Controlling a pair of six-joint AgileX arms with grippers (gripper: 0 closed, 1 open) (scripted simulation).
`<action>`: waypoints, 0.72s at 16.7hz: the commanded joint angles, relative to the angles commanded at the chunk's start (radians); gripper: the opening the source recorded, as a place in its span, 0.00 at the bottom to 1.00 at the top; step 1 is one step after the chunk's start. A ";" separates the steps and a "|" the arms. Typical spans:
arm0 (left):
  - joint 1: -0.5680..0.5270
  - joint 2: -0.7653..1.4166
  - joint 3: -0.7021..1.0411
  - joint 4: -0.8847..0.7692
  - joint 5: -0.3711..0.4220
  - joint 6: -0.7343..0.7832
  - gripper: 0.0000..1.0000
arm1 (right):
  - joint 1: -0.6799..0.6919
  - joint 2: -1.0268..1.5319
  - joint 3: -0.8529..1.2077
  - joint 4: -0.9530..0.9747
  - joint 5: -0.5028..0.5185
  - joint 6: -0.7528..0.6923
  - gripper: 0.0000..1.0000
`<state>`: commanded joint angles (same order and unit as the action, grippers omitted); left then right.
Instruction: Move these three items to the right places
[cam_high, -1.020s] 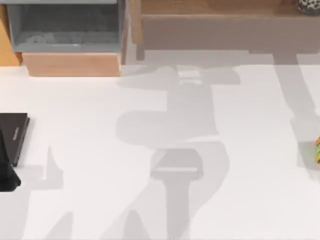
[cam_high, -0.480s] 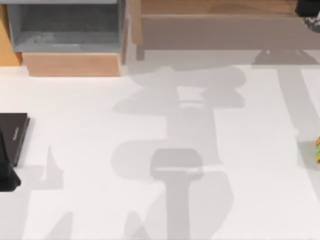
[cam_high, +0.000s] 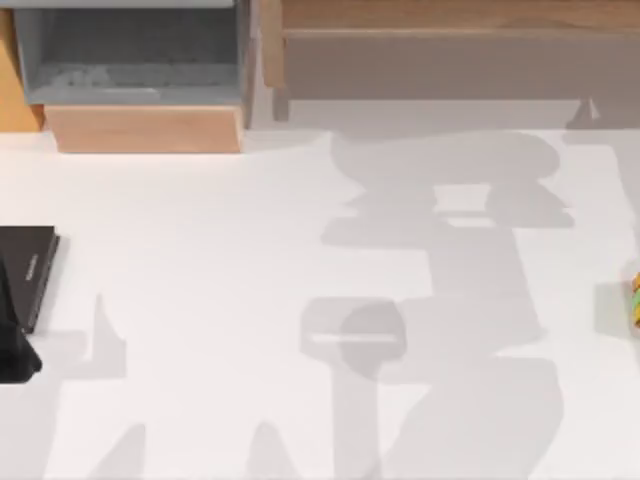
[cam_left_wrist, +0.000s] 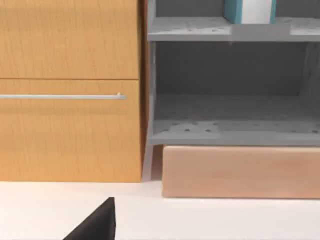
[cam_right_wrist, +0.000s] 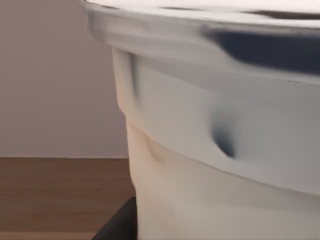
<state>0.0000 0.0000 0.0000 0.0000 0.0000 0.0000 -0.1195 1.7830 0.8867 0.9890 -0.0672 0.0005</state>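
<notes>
Left gripper (cam_high: 18, 355): parked at the table's near-left edge, overlapping the black slab (cam_high: 28, 262). Whether it is apart or together cannot be told. It carries nothing that can be seen, and is judged idle.

Cabinet (cam_left_wrist: 70, 90): far left, wooden door with a bar handle (cam_left_wrist: 62, 96), shut.

Grey shelf unit (cam_left_wrist: 230, 132): just right of the cabinet, on a wooden plinth (cam_high: 145, 130). The lower bay is bare.

Book (cam_left_wrist: 248, 9): teal cover and white page edges, standing upright on the upper grey shelf. Judged to be already in its place.

Table (cam_high: 200, 250): white, crossed mid-way by arm shadows.

Wooden shelf (cam_high: 430, 15): far right.

Right gripper: its wrist view looks from close range at a pale pot (cam_right_wrist: 210, 165) lifted off the wooden shelf (cam_right_wrist: 60, 195), so it is judged to be carrying that pot. A dark wedge (cam_right_wrist: 119, 224) sits at the pot's foot. The gripper is judged to be clamped on the pot.

Toy (cam_high: 635, 298): orange, yellow and green, lying at the table's right edge, well apart from both shelves. Judged not yet moved.
</notes>
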 joint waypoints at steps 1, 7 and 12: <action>0.000 0.000 0.000 0.000 0.000 0.000 1.00 | -0.048 0.019 -0.020 0.041 -0.043 -0.001 0.00; 0.000 0.000 0.000 0.000 0.000 0.000 1.00 | -0.268 0.235 -0.069 0.240 -0.271 0.003 0.00; 0.000 0.000 0.000 0.000 0.000 0.000 1.00 | -0.316 0.324 -0.052 0.294 -0.332 0.008 0.00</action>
<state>0.0000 0.0000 0.0000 0.0000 0.0000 0.0000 -0.4357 2.1075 0.8346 1.2829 -0.3993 0.0089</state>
